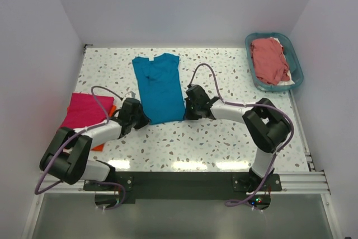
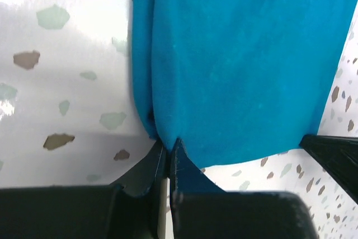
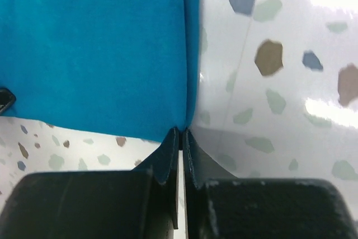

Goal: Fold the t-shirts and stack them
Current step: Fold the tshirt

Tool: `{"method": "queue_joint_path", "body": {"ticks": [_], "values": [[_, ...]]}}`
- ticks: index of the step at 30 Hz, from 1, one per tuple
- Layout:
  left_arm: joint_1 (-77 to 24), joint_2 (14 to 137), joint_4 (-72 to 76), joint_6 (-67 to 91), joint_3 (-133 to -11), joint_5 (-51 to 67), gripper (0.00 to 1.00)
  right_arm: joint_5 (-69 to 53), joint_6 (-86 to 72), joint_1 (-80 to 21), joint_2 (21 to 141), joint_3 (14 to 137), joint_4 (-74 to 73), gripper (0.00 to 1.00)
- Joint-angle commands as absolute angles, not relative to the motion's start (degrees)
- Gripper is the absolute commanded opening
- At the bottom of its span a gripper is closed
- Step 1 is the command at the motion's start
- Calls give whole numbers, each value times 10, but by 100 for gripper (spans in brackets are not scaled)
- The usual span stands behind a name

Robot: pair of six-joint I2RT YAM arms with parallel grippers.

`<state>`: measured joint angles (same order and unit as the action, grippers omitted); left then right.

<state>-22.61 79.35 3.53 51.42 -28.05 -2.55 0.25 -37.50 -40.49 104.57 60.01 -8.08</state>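
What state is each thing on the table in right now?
teal shirt, laid flat, near corners pinched
pink shirt, folded, atop orange shirt
orange shirt, mostly covered
salmon shirt, crumpled in basket
left gripper, shut on teal shirt
right gripper, shut on teal shirt

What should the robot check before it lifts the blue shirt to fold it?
1. Left fingers shut on the near left corner of the blue shirt: ok.
2. Right fingers shut on the near right corner: ok.
3. Enough cloth pinched to hold during a lift: cannot tell.
4. Shirt lying flat, collar at the far end: ok.
5. Nothing lying on the shirt: ok.
6. Pink shirt apart from it, off to the left: ok.
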Motion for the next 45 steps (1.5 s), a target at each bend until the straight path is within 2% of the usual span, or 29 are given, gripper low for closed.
{"method": "queue_joint_path", "body": {"ticks": [1,6,13,16,21,26,31,39,41,42,44,45], "values": [[-239,763,-23,499,-254,-15,0,1,-362,-409,999,557,-87,0],[-290,663,-86,526,-216,-11,0,1,-362,-429,895,472,-83,0],[-388,498,-216,597,-195,-19,0,23,-417,-543,745,346,-94,0],[-396,452,-278,593,-237,-31,0,61,-421,-552,695,367,-153,0],[-396,475,-337,562,-366,-75,0,152,-369,-548,664,483,-234,0],[-357,565,-333,490,-474,-102,0,130,-305,-485,715,574,-265,0],[-268,662,-254,430,-541,-30,0,62,-276,-401,802,677,-245,0],[-186,860,-165,408,-676,-4,0,2,-267,-308,1028,923,-247,0],[-158,930,-129,410,-699,23,0,-21,-272,-292,1098,969,-247,0],[-151,983,-126,406,-733,32,0,-35,-272,-274,1132,1032,-255,0],[-132,1033,-108,397,-766,45,4,-43,-273,-263,1214,1090,-276,7],[-125,1077,-85,394,-792,68,17,-53,-276,-252,1263,1150,-296,20]]}}
